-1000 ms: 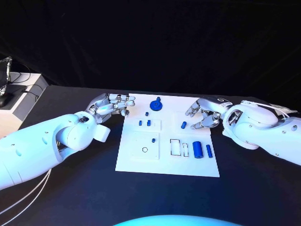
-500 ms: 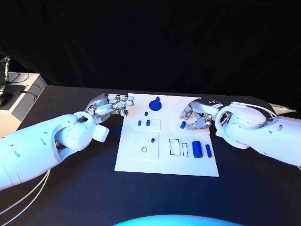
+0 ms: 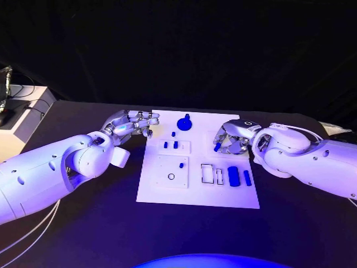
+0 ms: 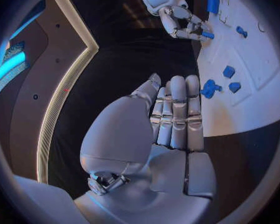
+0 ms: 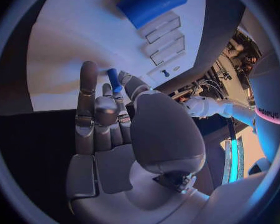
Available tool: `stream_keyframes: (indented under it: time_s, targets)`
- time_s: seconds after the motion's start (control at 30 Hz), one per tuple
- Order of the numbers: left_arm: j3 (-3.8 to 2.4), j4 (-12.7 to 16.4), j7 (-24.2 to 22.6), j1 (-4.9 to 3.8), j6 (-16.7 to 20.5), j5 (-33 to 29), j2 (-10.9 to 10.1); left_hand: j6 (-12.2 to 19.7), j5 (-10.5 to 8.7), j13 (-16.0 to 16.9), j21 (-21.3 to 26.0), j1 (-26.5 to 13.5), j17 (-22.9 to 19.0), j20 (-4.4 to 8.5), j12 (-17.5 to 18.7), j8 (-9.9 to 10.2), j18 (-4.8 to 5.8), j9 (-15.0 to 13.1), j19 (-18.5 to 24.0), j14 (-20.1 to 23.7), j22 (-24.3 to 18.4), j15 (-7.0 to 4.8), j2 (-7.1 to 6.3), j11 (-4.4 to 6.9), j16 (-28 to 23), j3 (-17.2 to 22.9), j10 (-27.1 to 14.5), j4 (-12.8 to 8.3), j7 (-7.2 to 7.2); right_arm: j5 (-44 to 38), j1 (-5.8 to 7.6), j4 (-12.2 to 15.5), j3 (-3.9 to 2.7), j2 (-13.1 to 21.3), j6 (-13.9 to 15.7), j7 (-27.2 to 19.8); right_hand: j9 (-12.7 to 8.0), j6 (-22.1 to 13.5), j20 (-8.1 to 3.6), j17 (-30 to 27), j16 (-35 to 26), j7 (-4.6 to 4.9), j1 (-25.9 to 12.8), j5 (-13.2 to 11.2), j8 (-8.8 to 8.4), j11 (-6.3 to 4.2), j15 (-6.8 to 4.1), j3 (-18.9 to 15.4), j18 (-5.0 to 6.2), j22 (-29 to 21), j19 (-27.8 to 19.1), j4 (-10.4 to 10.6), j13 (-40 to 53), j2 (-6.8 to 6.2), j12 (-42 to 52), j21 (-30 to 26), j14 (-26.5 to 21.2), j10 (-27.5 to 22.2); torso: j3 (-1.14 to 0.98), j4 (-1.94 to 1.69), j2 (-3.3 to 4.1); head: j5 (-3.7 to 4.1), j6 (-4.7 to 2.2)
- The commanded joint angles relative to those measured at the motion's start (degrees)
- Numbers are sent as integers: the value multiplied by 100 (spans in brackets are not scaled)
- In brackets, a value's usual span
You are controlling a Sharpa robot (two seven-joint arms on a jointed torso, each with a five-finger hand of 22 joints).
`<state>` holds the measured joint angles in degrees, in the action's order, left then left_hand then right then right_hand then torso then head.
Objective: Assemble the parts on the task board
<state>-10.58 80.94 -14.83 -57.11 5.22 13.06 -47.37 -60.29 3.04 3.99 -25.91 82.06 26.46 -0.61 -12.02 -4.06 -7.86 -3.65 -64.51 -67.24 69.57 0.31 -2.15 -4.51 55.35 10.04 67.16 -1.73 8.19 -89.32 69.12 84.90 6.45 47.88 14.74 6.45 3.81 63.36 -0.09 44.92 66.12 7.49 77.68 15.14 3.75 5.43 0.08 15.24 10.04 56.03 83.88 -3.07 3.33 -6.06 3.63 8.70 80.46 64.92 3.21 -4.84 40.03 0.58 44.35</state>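
Blue part (image 3: pixel 218 147) sits pinched in right hand (image 3: pixel 232 138) over task board (image 3: pixel 198 195).

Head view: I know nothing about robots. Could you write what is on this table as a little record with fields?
Board: white flat task board in the middle of the black table
Left robot hand: beside the board's far left corner, holding nothing
Right robot hand: at the board's right edge, pinching a small blue peg
Loose parts: fat blue cylinder and thin blue rod, side by side near the right edge
Far edge: blue knob-shaped part
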Motion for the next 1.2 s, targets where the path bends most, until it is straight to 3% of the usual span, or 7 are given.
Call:
stream_keyframes:
  time_s: [0.03, 0.2, 0.3, 0.47, 0.63, 0.83, 1.2]
  targets:
    - [-4, 8, -39, 1, -59, -44, 11, 37, 10, -1, 24, -37, -9, -6, -21, 6, 17, -6, -25, 15, -5, -1, 18, 4, -17, -41, -45, 7, 10, -86, -11, -14, 1, -11, -59, 44, -7, 48, -43, 13, 35, -6, -96, -39, -21, 10, 3, 117, 53, 40, -3, -15, 2, -21, -18, 39, 34, 26, 1, 0, -2, 7, 6]
    - [-4, 9, -34, 1, -69, -60, 10, 39, 11, -2, 51, -25, -13, -6, -31, 7, 20, -6, -34, 17, -2, -1, 36, 4, -20, -81, -53, 26, 12, -111, -29, -20, 2, -28, -39, 65, -3, 148, -50, 38, 43, -22, -113, -42, -18, -13, -13, 228, 53, 75, 3, -19, 1, 47, -21, 37, 36, 99, 2, 1, -2, 7, 16]
    - [-4, 9, -33, 1, -70, -63, 11, 39, 11, -2, 51, -25, -13, -6, -31, 7, 20, -6, -34, 17, -2, -1, 36, 4, -20, -81, -53, 26, 12, -132, -34, -15, 3, -34, 30, 76, 10, 269, -70, 45, 42, -49, -36, -283, 1, -69, -50, 424, 43, 97, -5, -38, 5, 195, -13, 39, 38, 276, 1, -2, -2, 11, 23]
    - [-4, 10, -32, 1, -74, -65, 6, 39, 11, -2, 51, -25, -13, -6, -31, 7, 20, -6, -34, 17, -2, -1, 36, 4, -20, -81, -53, 26, 12, -165, -43, 5, 3, -37, 348, 139, 48, 547, -146, 68, 28, -128, 90, -446, 52, -225, -159, 699, -16, 157, -37, -138, 22, 411, 1, 51, 42, 759, 5, -3, -3, 9, 30]
    - [-4, 10, -30, 1, -77, -66, 2, 39, 11, -2, 51, -25, -13, -6, -31, 7, 20, -6, -34, 17, -2, -1, 36, 4, -20, -81, -53, 26, 12, -119, -49, 38, 3, -24, 606, 231, 69, 652, -246, 89, -7, -138, 26, -447, 22, -278, -216, 827, -123, 242, -57, -252, 24, 417, -14, 75, 61, 964, 4, -3, -3, 8, 38]
    - [-4, 4, -29, 2, -79, -66, -3, 39, 12, -1, 60, -11, -14, -4, -36, 6, 20, -7, -40, 15, 2, -2, 43, 6, -19, -89, -51, 25, 11, 97, -48, 206, -8, 95, 827, 315, 86, 664, -282, 146, -32, -130, -49, -456, 13, -283, -221, 922, -158, 354, -62, -367, 24, 427, -12, 84, 79, 980, 5, 0, -9, -3, 41]
    - [-3, -33, -24, 4, -76, -66, 3, 36, 12, -2, 68, -6, -15, -3, -37, 6, 20, -6, -45, 14, 9, -2, 46, 6, -18, -98, -51, 24, 11, 349, 200, 987, -94, 524, 845, 397, 91, 676, -280, 180, -27, -134, -51, -482, 17, -287, -225, 920, -156, 389, -63, -382, 24, 435, -13, 74, 88, 989, 12, 16, -13, -64, 31]
